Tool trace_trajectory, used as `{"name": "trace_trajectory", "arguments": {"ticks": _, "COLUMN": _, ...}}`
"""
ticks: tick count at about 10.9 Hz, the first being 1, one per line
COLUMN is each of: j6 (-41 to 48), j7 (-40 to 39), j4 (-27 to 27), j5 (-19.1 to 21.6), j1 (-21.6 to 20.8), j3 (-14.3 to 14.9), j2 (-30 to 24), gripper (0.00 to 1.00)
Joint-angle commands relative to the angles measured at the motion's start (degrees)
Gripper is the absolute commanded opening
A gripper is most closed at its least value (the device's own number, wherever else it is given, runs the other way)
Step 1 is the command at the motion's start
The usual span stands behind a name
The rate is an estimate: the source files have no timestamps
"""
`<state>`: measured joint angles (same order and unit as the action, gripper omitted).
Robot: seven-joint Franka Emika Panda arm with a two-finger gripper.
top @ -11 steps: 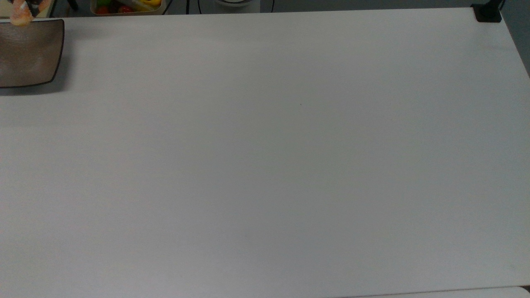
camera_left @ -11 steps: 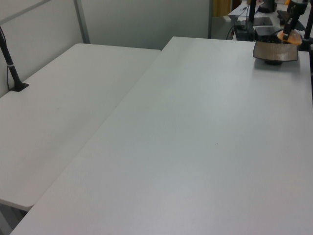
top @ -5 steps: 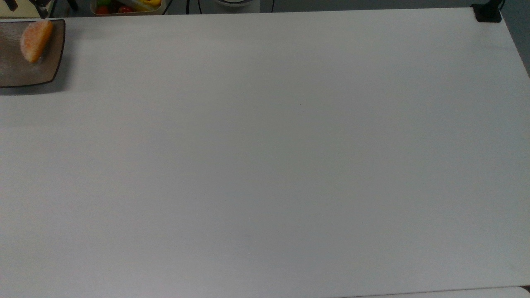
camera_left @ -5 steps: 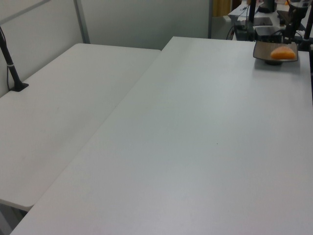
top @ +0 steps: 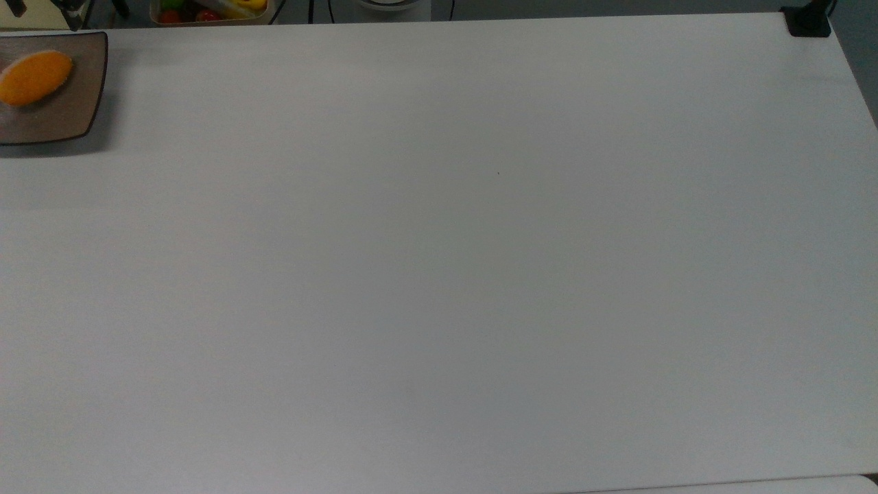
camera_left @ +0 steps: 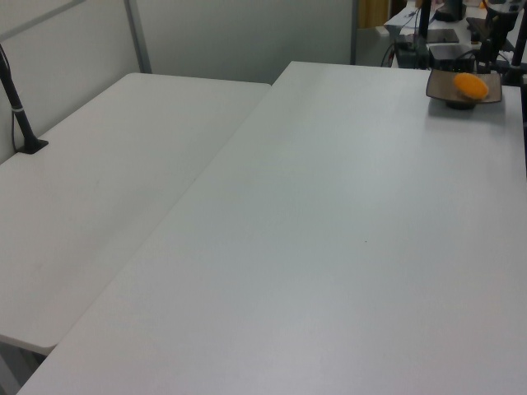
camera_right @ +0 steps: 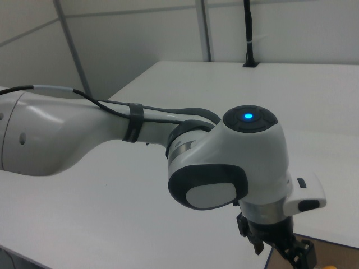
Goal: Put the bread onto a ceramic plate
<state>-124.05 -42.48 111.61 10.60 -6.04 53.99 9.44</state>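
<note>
Resting plain side up, the bread (top: 34, 77) lies on the ceramic plate (top: 81, 110), upper left of the top view. Placement looks done. The end effector is open.

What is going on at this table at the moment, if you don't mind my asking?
A Franka arm is working at a white table. The bread, an orange roll, lies on the brown ceramic plate at the top view's far left corner, plain side up. Nothing is touching it, so the placing looks done. In the right view the arm's wrist hangs above the plate's edge.
</note>
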Motion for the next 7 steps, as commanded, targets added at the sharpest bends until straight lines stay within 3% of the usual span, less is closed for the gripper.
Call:
{"name": "trace_trajectory", "arguments": {"ticks": 1, "j6": 0.38, "j7": -1.03, "j4": -0.16, "j5": 6.6, "j1": -0.73, "j3": 0.24, "j2": -1.44, "gripper": 0.99}}
{"name": "trace_trajectory", "arguments": {"ticks": 4, "j6": 5.73, "j7": 3.78, "j4": -2.0, "j5": 9.52, "j1": -2.13, "j3": -0.64, "j2": -4.69, "gripper": 1.0}}
{"name": "trace_trajectory", "arguments": {"ticks": 7, "j6": 11.79, "j7": 15.37, "j4": -7.88, "j5": 8.65, "j1": -2.49, "j3": -6.34, "j2": -6.89, "gripper": 1.0}}
